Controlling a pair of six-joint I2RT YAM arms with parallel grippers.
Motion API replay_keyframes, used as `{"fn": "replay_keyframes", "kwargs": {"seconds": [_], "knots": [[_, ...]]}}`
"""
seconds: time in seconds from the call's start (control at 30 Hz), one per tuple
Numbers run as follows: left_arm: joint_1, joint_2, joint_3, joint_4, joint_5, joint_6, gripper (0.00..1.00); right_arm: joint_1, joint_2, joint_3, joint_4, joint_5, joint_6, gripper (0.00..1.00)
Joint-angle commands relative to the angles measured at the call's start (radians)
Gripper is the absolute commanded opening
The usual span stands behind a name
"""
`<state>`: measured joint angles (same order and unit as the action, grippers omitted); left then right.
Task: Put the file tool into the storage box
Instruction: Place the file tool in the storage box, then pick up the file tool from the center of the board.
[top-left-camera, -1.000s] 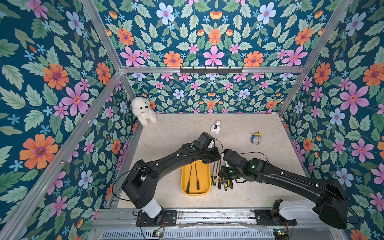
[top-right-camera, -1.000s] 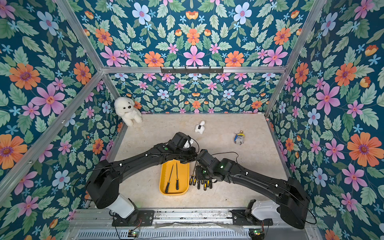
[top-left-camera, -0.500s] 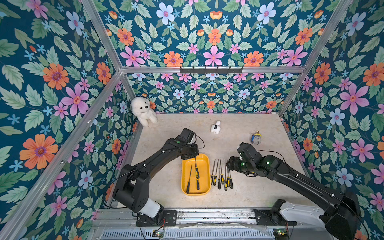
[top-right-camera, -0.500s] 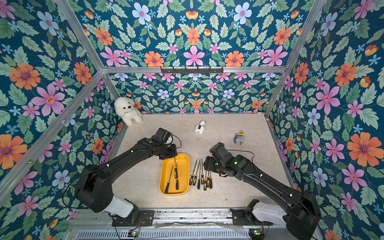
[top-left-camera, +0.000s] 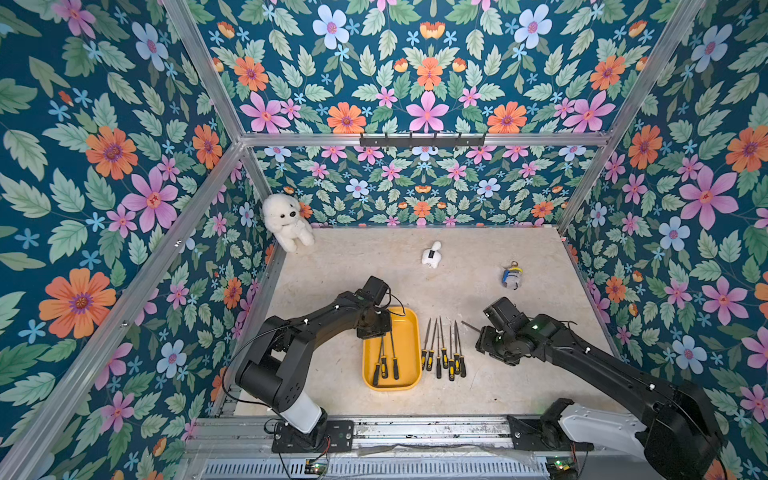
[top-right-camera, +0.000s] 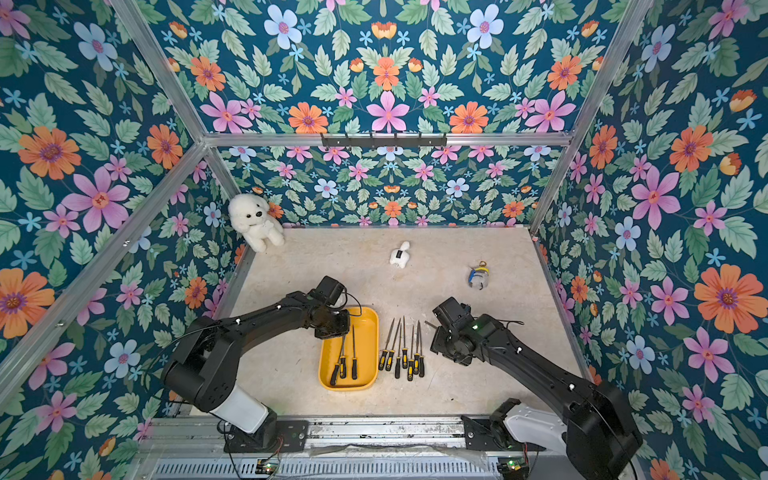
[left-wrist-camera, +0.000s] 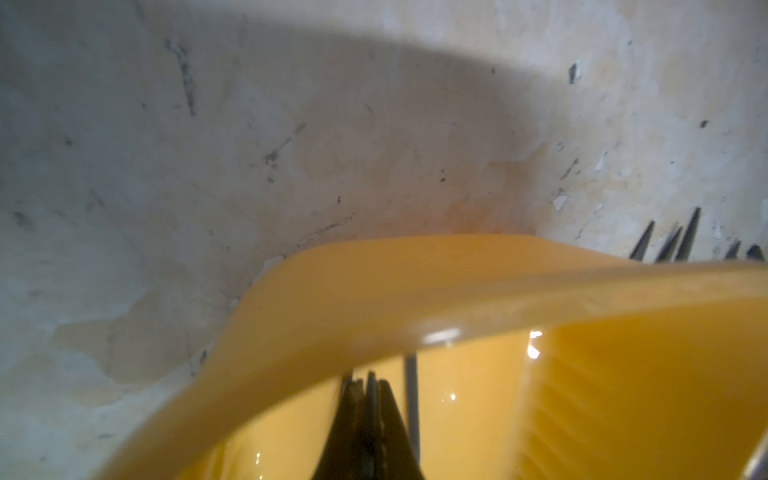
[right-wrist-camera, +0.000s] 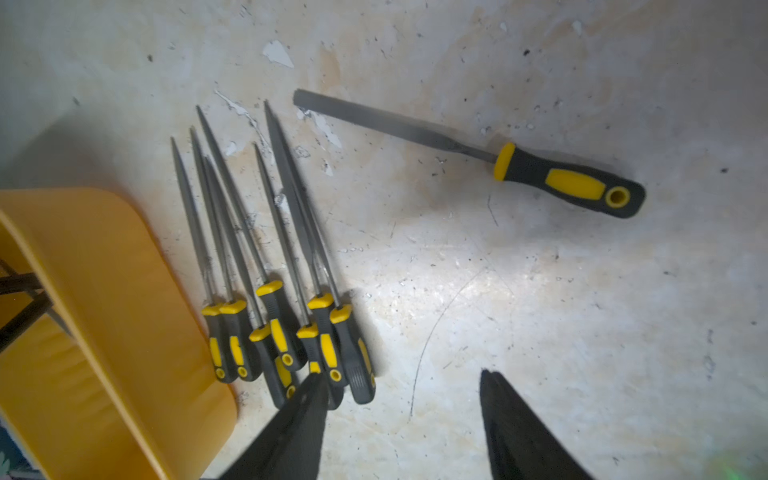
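Three slim steel files with black-and-yellow handles (top-left-camera: 384, 361) inside shallow yellow plastic storage box (top-left-camera: 409, 336) on beige worktop (top-left-camera: 478, 386). Left gripper (left-wrist-camera: 369, 380) over box's 11 o'clock end, jaws closed; cannot tell whether they pinch file. Row of same files (top-left-camera: 442, 357) just beside box at 3 o'clock. Right gripper (right-wrist-camera: 401, 374): jaws open, empty. Flat file (right-wrist-camera: 457, 145) alone at 2 o'clock of row.

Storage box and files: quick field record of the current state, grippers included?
storage box: yellow, holds three files
loose files: row beside the box, about seven
flat file: lies apart from the row
left gripper: shut, low over the box's far end; cannot tell if it grips a file
right gripper: open, holds nothing
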<state>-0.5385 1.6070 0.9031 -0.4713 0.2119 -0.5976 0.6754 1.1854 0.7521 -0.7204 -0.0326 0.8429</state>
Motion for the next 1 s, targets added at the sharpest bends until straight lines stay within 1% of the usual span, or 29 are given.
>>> {"fn": "replay_keyframes", "kwargs": {"seconds": [0.0,0.2,0.27,0.33,0.43,0.5,0.7,0.97], "knots": [[-0.003,0.01,-0.012,0.044,-0.004,-0.012,0.0,0.005,0.039,-0.009,0.061,-0.043,-0.026,0.58],[-0.009,0.023,-0.047,0.075,-0.001,-0.027,0.0,0.041,0.151,0.019,0.109,-0.064,-0.058,0.53],[-0.011,0.021,-0.054,0.081,0.004,-0.032,0.06,0.06,0.193,0.03,0.121,-0.07,-0.065,0.51],[-0.013,0.018,-0.059,0.085,0.007,-0.035,0.16,0.081,0.24,0.044,0.127,-0.069,-0.07,0.49],[-0.016,0.007,-0.062,0.083,0.01,-0.04,0.23,0.106,0.298,0.061,0.132,-0.064,-0.073,0.44],[-0.017,-0.001,-0.06,0.082,0.019,-0.046,0.26,0.119,0.327,0.071,0.132,-0.06,-0.074,0.41],[-0.04,-0.025,-0.031,0.058,0.031,-0.07,0.29,0.131,0.342,0.057,0.127,-0.05,-0.067,0.37],[-0.043,-0.076,0.037,0.004,0.048,-0.09,0.31,0.141,0.337,0.03,0.164,-0.071,-0.065,0.29]]}}
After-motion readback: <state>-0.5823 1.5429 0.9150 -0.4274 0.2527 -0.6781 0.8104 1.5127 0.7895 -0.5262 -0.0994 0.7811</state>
